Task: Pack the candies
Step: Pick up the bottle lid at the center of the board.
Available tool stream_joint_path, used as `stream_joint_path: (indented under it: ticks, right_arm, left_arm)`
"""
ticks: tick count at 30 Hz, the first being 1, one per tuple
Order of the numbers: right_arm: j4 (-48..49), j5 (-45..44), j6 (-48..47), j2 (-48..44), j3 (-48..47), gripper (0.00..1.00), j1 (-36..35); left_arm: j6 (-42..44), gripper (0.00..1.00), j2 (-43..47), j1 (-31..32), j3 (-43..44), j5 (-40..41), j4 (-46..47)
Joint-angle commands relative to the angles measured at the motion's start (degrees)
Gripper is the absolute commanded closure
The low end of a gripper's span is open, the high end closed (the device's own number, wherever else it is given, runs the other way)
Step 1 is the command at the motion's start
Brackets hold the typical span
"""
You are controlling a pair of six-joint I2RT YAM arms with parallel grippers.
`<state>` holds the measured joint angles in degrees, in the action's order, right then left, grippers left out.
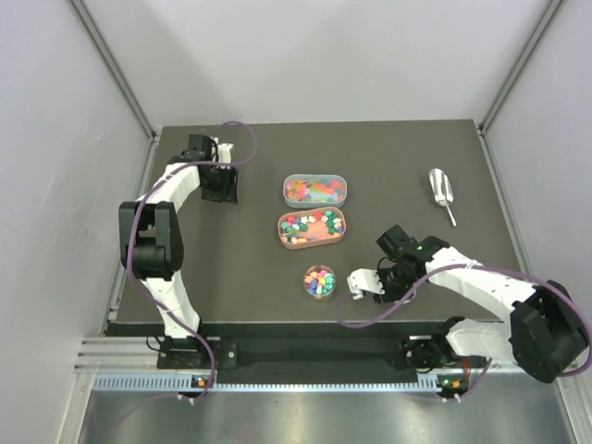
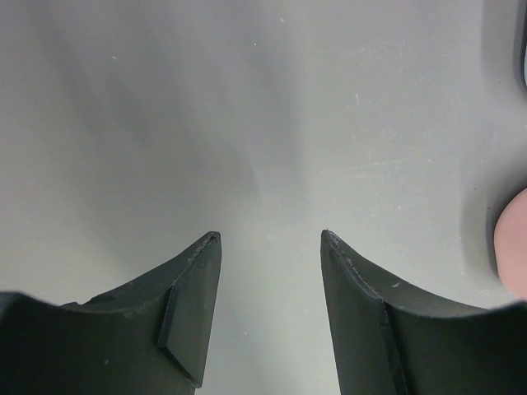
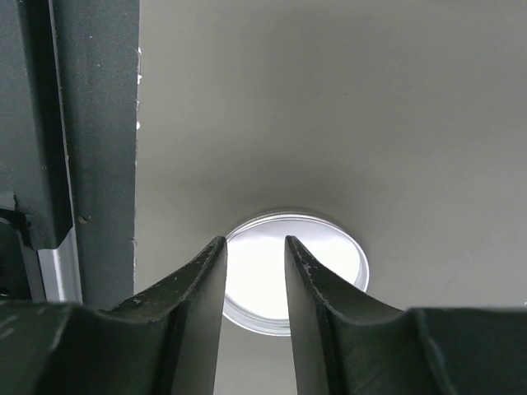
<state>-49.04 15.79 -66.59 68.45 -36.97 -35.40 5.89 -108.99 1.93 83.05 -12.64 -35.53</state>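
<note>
Candies (image 1: 313,225) in two trays (image 1: 287,190), one jar (image 1: 307,280), left tool (image 2: 272,234) wide, right tool (image 3: 254,240) narrow

The left arm (image 1: 153,242) rises from its base at the near left, folds at a raised elbow and reaches to the far left of the table. The left gripper (image 1: 222,190) points down, its fingers (image 2: 193,288) well apart with nothing between them. The right arm (image 1: 481,289) stretches low from the near right toward the middle. The right gripper (image 1: 368,282) hangs near the front edge, its jaws only a narrow gap apart — they pinch nothing.
</note>
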Motion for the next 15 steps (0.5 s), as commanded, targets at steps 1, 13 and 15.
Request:
stream_joint_path:
  ticks: [1, 13, 15]
  right_arm:
    - [-0.8, -0.4, 1.8, 0.2, -0.4, 0.66, -1.2]
    - [1.7, -2.3, 3.8, 3.6, 1.1, 0.77, -1.7]
    - [2.6, -3.0, 4.8, 4.5, 0.8, 0.84, -1.8]
  left_arm:
    - [-0.4, 0.44, 1.9, -0.1, 0.4, -1.3, 2.1]
    - [-0.5, 0.44, 1.4, 0.0, 1.4, -1.4, 2.0]
    - [-0.5, 0.44, 1.7, 0.0, 1.2, -1.4, 2.1]
